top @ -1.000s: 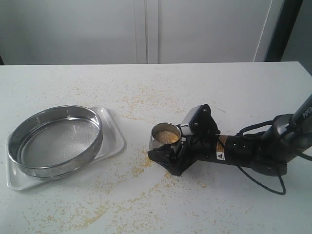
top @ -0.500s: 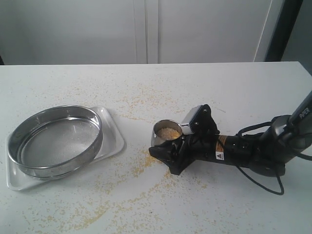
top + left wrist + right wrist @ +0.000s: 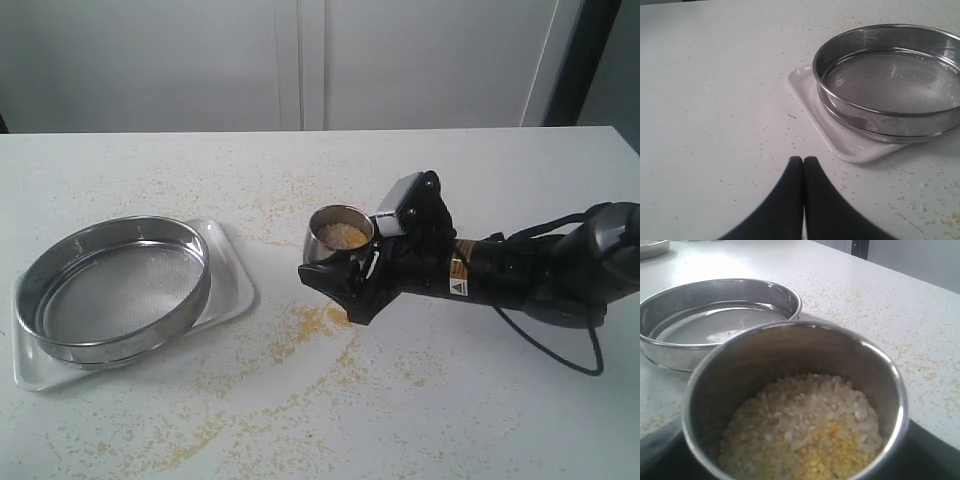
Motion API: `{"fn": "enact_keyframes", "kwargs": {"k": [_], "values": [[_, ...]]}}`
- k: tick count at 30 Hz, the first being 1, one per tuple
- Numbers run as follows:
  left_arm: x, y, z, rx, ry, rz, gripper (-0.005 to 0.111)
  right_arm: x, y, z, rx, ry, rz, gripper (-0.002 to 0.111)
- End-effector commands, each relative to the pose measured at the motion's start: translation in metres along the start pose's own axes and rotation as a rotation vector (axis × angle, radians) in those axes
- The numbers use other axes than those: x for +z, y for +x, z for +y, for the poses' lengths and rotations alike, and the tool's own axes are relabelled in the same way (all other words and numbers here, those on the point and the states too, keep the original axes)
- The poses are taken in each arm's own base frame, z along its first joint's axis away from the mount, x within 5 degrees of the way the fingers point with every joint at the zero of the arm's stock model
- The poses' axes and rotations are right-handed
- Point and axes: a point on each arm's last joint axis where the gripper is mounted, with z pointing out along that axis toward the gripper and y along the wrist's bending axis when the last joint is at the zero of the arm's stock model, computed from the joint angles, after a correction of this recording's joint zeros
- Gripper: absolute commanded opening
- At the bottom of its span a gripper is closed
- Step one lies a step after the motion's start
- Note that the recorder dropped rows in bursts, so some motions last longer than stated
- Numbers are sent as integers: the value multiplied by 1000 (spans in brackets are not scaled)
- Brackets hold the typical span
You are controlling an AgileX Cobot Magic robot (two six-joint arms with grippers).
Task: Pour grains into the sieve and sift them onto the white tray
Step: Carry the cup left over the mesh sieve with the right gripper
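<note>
A small steel cup (image 3: 340, 228) holding the grains (image 3: 342, 235) hangs just above the table, right of centre, with my right gripper (image 3: 338, 268) shut on it. In the right wrist view the cup (image 3: 790, 345) fills the picture and the grains (image 3: 810, 430) show pale whitish bits above finer yellow ones. The sieve (image 3: 115, 288) rests on the white tray (image 3: 232, 290) at the left, with bare mesh. My left gripper (image 3: 803, 161) is shut on nothing, low over the table, short of the tray (image 3: 840, 137) and the sieve (image 3: 890, 80). The sieve (image 3: 715, 320) lies to the left of the cup.
Spilled grains (image 3: 310, 325) are scattered over the white table, thickest below the cup and along the front. The right arm (image 3: 520, 275) stretches in from the right edge. A pale wall stands behind the table's far edge.
My right gripper has lifted the cup off the table and carried it slightly up and back. The sieve and tray have not moved.
</note>
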Motion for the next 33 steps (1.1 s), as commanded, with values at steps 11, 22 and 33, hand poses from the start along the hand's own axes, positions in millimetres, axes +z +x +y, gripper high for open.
{"fn": "enact_keyframes", "kwargs": {"k": [11,22,33], "values": [[0,1,0,-10,4,-1,1,-15,-53,26,-33,-74,50,0],[0,1,0,-10,4,-1,1,16,-86,61,-36,-91,98,0],[0,1,0,-10,4,-1,1,51,-121,84,-112,17,182,0]]}}
